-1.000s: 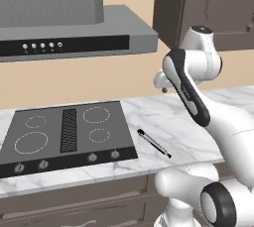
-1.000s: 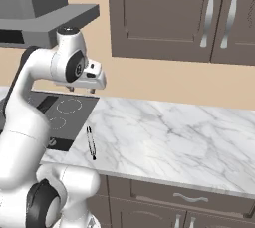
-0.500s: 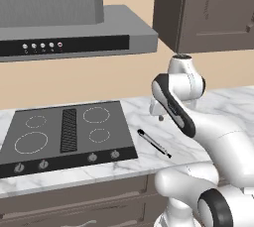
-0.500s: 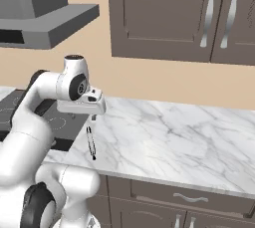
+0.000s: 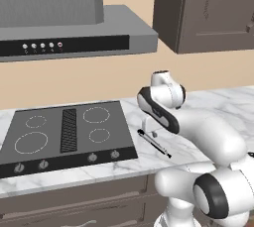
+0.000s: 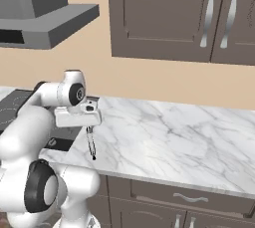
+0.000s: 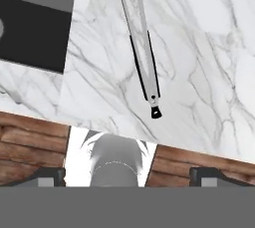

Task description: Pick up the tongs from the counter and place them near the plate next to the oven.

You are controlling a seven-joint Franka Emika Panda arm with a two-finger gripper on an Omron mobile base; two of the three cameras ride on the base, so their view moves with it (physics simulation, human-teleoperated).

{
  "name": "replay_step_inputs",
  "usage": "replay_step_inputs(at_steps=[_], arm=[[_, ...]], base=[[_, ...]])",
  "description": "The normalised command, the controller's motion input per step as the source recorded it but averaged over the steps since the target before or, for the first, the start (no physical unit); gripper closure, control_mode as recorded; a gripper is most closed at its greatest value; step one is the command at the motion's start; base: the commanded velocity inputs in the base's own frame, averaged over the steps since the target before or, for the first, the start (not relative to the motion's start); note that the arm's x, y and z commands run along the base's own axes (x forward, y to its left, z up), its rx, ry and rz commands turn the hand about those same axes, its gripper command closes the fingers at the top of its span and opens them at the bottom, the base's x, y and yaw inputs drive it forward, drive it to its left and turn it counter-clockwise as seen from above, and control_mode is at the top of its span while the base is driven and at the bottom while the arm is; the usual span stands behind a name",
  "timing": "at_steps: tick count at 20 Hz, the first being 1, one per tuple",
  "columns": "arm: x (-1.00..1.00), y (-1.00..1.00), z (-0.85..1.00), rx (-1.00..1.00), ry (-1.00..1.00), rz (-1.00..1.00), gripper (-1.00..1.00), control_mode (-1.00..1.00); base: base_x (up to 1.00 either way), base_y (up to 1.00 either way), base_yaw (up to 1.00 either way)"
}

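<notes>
- Fingers (image 7: 52, 174) show as two dark tips well apart at the bottom of the hand view, so spread wide; nothing between them, nothing touched yet.
- Counter (image 5: 198, 117): white veined marble, with the black cooktop (image 5: 69, 132) inset to the left of the work spot. Range hood (image 5: 74, 37) above it. No plate or oven in these views, so the drop-off place cannot be judged from here.
- Arm: over the last second the wrist has swung down from well above the marble to low over it. The base views have not shifted, so the base is parked and only the arm moved.
- Gripper (image 6: 85, 122): now hangs just above the counter, at the far end of the tongs; a second ago it stood high and clear of them.
- Tongs (image 5: 154, 143): lying flat on the marble just right of the cooktop edge, same spot and same slant as before, near the counter's front edge. In the hand view the tongs (image 7: 142, 53) run up the frame, black tip lowest, off to one side of the midline between the tips.
- Reading: approach phase, grasp not begun. Judged next need: centre over the shaft, finish the descent, then close.
</notes>
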Motion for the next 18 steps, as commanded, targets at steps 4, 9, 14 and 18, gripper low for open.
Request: replay_step_inputs(at_steps=[4, 9, 14, 18], arm=[[-0.01, 0.02, -0.28, -0.05, 0.0, 0.13, -1.0, -1.0], [0.03, 0.02, -0.29, -0.01, 0.0, 0.06, -1.0, -1.0], [0.33, -0.03, -0.2, 0.0, 0.0, 0.0, -1.0, -1.0], [0.3, -0.04, -0.2, 0.01, 0.0, 0.0, -1.0, -1.0]], base=[[0.0, 0.0, 0.0], [0.0, 0.0, 0.0], [0.0, 0.0, 0.0], [0.0, 0.0, 0.0]])
